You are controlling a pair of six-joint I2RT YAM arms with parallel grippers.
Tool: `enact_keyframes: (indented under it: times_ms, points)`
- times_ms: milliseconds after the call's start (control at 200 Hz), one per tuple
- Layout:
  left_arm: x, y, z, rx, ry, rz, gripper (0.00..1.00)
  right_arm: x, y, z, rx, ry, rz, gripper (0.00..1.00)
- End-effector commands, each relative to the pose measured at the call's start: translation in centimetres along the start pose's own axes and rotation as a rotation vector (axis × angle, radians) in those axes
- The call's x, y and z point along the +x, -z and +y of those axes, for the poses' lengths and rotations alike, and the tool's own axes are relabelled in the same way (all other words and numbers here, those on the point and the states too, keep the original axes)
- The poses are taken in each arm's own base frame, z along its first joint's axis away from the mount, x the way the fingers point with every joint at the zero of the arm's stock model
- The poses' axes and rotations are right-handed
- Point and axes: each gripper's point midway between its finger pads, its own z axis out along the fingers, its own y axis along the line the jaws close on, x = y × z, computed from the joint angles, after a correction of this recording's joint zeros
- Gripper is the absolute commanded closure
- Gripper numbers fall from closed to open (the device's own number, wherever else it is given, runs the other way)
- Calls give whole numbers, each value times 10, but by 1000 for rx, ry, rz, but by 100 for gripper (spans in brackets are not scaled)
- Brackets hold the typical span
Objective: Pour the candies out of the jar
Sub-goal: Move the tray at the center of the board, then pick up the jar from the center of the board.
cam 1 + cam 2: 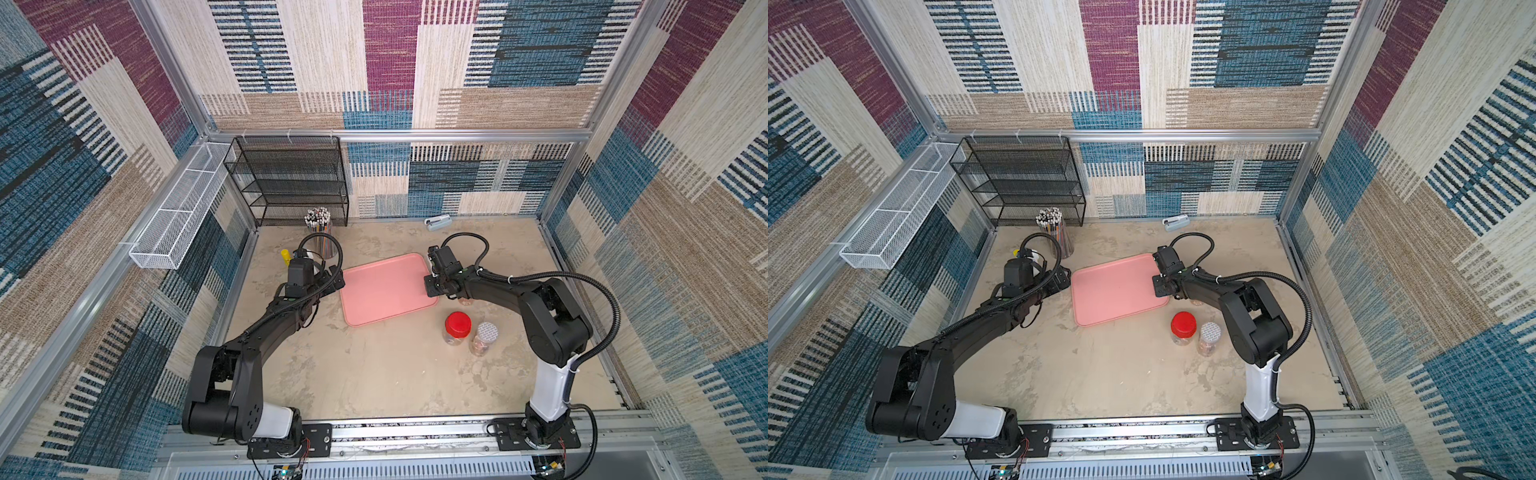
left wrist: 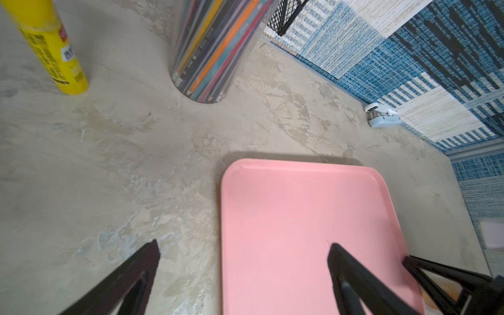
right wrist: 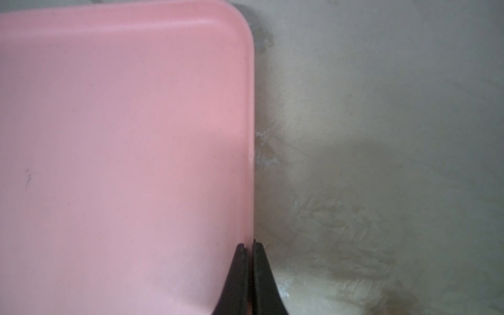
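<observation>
Pink tray (image 1: 386, 291) lies mid-table (image 1: 374, 374), between the two arms.

Left gripper (image 2: 244, 244): jaws spread wide, holding nothing. It hangs over the tray's left edge, one finger above the tray and one above bare table.

Right gripper (image 3: 248, 244): jaws closed tight, tips right at the tray's right rim. Cannot tell if the rim is pinched between them.

Two clear jars stand upright just beside each other, near the tray's near-right corner, by the right arm: red-lidded jar (image 1: 457, 328) and patterned-lid jar (image 1: 484, 338). Both are capped. Their contents are too small to read, so I cannot tell which holds the candies. A pale object (image 1: 1197, 301) is mostly hidden under the right forearm.

Behind the left gripper are a clear pencil holder (image 2: 215, 49) and a yellow bottle (image 2: 51, 46), both upright. A black mesh shelf (image 1: 291, 183) stands against the back wall, a white mesh basket (image 1: 178, 216) hangs on the left wall, and a stapler (image 2: 381, 117) sits at the foot of the back wall.
</observation>
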Motion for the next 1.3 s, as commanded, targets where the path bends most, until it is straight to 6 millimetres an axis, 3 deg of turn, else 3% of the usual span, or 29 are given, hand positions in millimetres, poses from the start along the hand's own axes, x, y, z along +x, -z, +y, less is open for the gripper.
enact_keyframes:
  times_ms: [0, 65, 145, 311, 481, 691, 817, 972, 1293]
  points:
    - [4, -2, -19, 78, 9, 32, 1, -14, -3, 0, 0, -13, -48, 93]
    - [8, -4, -26, 98, -1, 47, 1, -20, -1, 2, -4, -18, -60, 79]
    - [14, -5, -33, 113, -16, 63, 1, -29, 6, 3, -9, -22, -80, 68]
    - [30, -8, -56, 169, -73, 102, 1, -54, 42, 4, -24, -30, -126, 38]
    - [41, -11, -73, 195, -94, 121, 1, -62, 88, -25, 31, -44, -155, 19]
    - [41, -13, -99, 183, -207, 74, 1, -41, 124, -73, 115, -90, -120, 10]
    - [41, -15, -123, 253, -254, 82, 1, -29, 132, -87, 128, -150, -107, 9]
    - [43, -20, -142, 323, -257, 111, 1, -15, 123, -84, 98, -178, -75, 11]
    - [46, -17, -135, 300, -272, 116, 1, -7, 102, -96, 165, -193, -41, 20]
